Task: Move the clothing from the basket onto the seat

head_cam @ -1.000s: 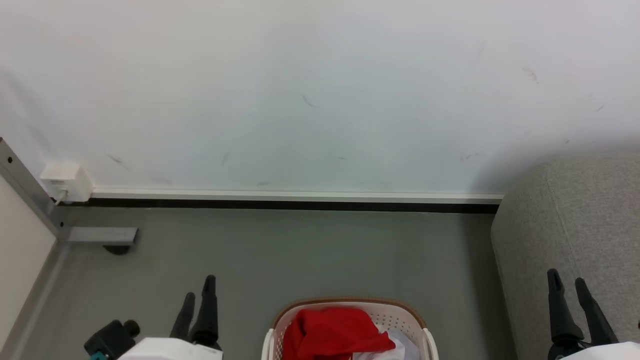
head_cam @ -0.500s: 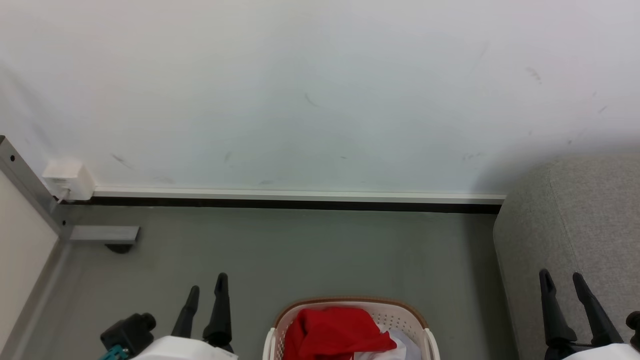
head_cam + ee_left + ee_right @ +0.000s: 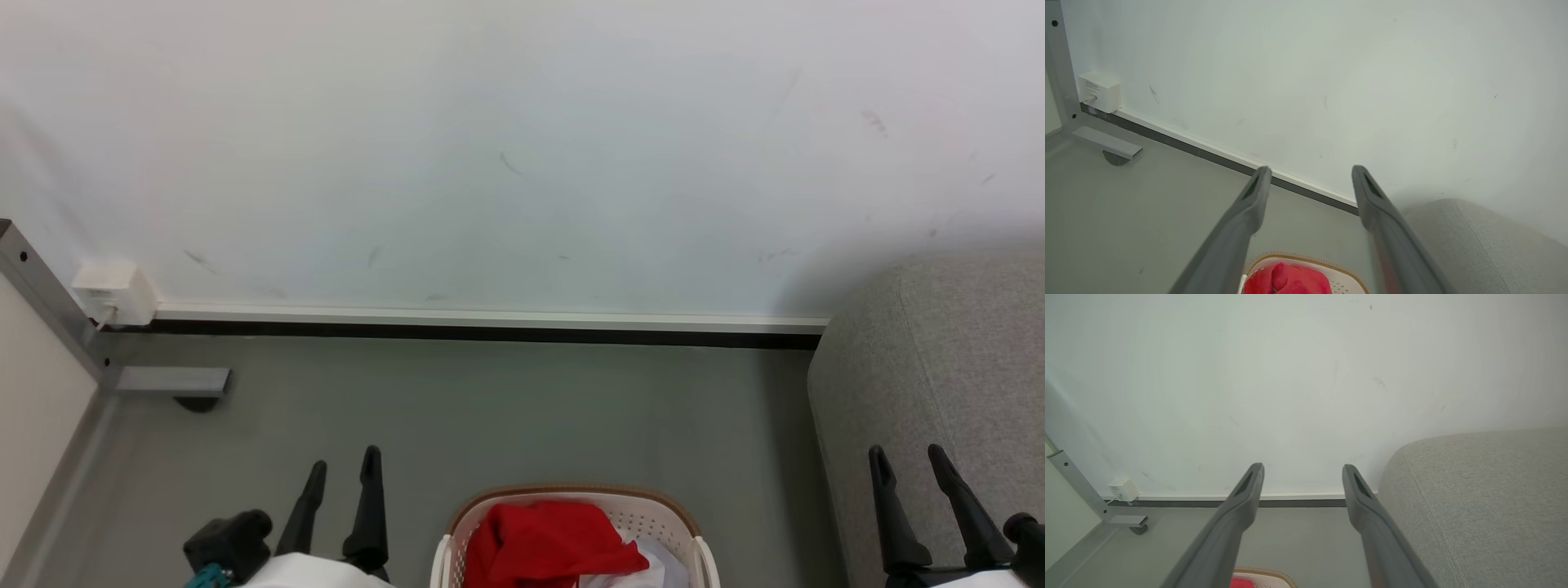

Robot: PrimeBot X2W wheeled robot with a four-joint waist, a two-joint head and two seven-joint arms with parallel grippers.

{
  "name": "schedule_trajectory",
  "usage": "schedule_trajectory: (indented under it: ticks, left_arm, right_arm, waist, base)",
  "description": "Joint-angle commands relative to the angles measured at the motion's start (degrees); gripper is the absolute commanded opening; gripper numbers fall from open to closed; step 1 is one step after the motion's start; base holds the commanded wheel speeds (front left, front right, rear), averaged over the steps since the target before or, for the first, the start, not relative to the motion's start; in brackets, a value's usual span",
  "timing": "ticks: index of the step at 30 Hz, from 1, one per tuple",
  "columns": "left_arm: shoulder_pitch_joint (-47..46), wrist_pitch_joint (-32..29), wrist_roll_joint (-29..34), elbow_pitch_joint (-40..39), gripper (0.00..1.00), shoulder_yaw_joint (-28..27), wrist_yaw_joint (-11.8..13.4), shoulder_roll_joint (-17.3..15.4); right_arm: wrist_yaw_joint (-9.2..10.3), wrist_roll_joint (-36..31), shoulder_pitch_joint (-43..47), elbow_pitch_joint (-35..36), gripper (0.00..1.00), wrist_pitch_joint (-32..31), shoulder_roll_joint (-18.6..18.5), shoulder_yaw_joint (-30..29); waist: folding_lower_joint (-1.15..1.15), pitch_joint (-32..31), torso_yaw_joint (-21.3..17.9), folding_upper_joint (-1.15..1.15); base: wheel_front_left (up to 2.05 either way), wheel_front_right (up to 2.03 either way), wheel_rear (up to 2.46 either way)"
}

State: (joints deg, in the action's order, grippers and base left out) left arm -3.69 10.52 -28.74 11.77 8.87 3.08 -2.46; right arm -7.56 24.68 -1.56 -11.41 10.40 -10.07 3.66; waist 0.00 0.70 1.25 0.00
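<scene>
Grey floor [image 3: 490, 408]; bright red fabric clothing [image 3: 547, 543] lies in oval cream plastic basket [image 3: 571, 492], not yet on grey upholstered seat [image 3: 963, 367]; left pincer [image 3: 344, 459], right pincer [image 3: 906, 451] gape empty.

Bright red clothing [image 3: 551, 543] seen in cream-white perforated basket [image 3: 653, 516], brown woven rim; seat [image 3: 955, 359] grey fabric; floor [image 3: 490, 408] grey-green; wall [image 3: 490, 147] white.
</scene>
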Motion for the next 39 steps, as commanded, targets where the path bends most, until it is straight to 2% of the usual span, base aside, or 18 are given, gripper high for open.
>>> schedule_trajectory:
  ticks: [1,18,39]
  left_arm:
    - [-0.34,0.36,1.24,-0.18,1.0,0.05,0.14,-0.48]
    - [-0.04,2.52,10.0,2.91,1.0,-0.42,-0.11,-0.56]
    - [0.12,4.68,17.09,5.35,1.0,0.04,-0.25,-0.64]
  right_arm:
    - [0.09,-0.61,0.22,0.26,1.0,0.52,-0.35,-0.02]
    - [0.11,-4.07,1.32,-0.75,1.0,2.57,0.03,-0.91]
    - [0.14,-7.12,2.37,-2.2,1.0,4.85,0.37,-1.58]
  waist:
    - [0.0,0.02,0.01,0.0]
    - [0.0,0.11,0.22,0.0]
    - [0.0,0.65,0.57,0.0]
  base:
    - [0.0,0.0,0.0]
    - [0.0,0.0,0.0]
    - [0.0,0.0,0.0]
